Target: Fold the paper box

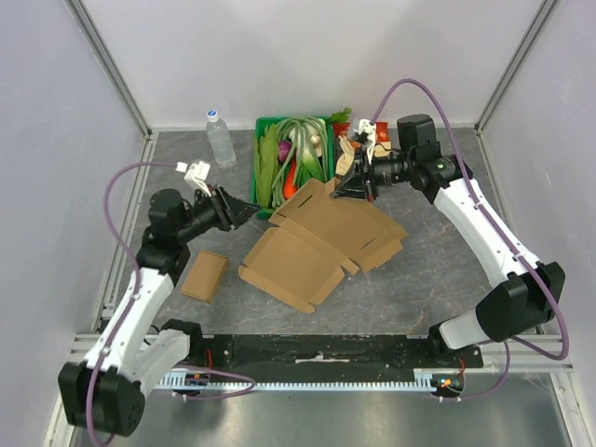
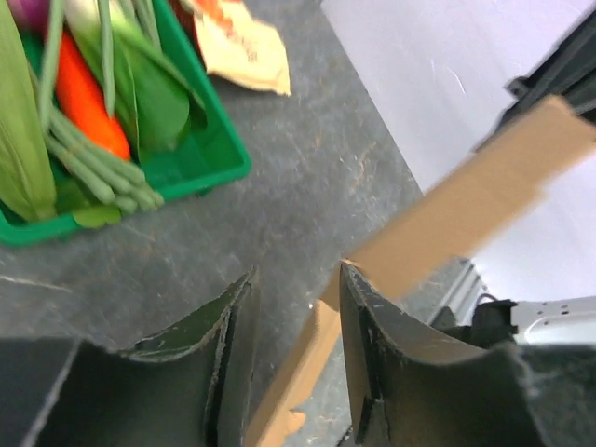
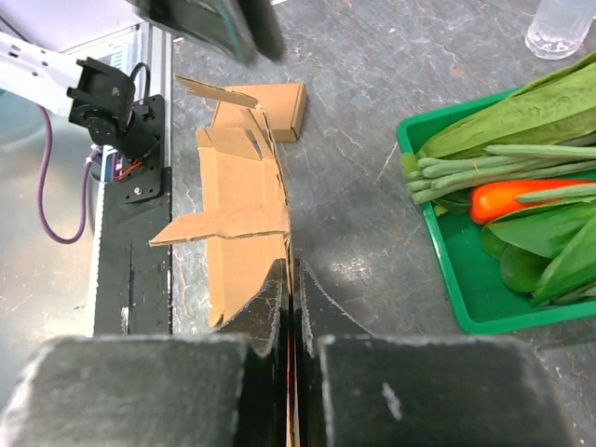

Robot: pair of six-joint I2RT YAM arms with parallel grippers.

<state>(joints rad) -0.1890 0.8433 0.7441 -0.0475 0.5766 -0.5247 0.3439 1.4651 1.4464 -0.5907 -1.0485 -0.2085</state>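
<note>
The left gripper (image 1: 244, 211) stands part open, its two fingers (image 2: 372, 345) apart. One edge of the paper box (image 2: 466, 209) runs up through the gap, close against one finger; I cannot tell if it is touching, and it is not pinched. Just below and left of this gripper one small folded box (image 1: 205, 276) lies flat on the counter (image 1: 419, 270). One clear bottle (image 1: 221, 140) stands upright behind the gripper. Ahead of its tips sits one green tray (image 1: 258, 158) of leafy greens with one carrot (image 2: 84, 93) among them. The single paper box (image 1: 317, 244) lies unfolded between the two grippers, most panels flat and a few flaps raised. The right gripper (image 1: 346, 184) is clamped tight on the box's far flap, the card edge-on between its closed fingers (image 3: 321, 307). Crumpled snack packets (image 1: 363, 140) lie just behind it.
</note>
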